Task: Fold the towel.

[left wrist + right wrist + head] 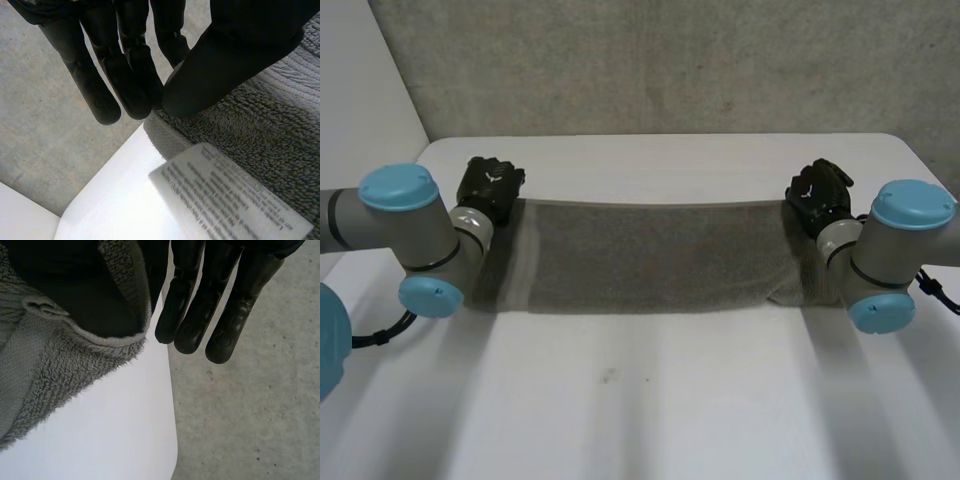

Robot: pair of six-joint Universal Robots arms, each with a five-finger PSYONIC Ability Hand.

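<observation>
the towel (650,255) stretches in a long grey band across the far half of the table (650,400), toward 12 o'clock from me. its far edge runs straight and taut from hand to hand, and its near edge rests on the top. the near corner at 4 o'clock is a bit rumpled.

my left hand (490,184) has the towel's 10 o'clock corner. in my left wrist view the thumb (235,55) presses the corner hard against the fingers (142,95), clamped on the cloth. a white label (230,200) hangs just below that pinch.

my right hand (820,192) has the 2 o'clock corner. there the hem curls over my thumb and the straight fingers (192,325) stand just behind it. i take that as a pinch too, since the edge between my hands stays tight. beyond the table's rim is bare floor (250,415).

i judge i am partway through a fold, with both held corners at the far side and the towel already doubling over. next i should lower both corners together at the far side, level and at one pace. then i should let go and draw my hands away without letting the 4 o'clock bunch drag the cloth askew.
</observation>
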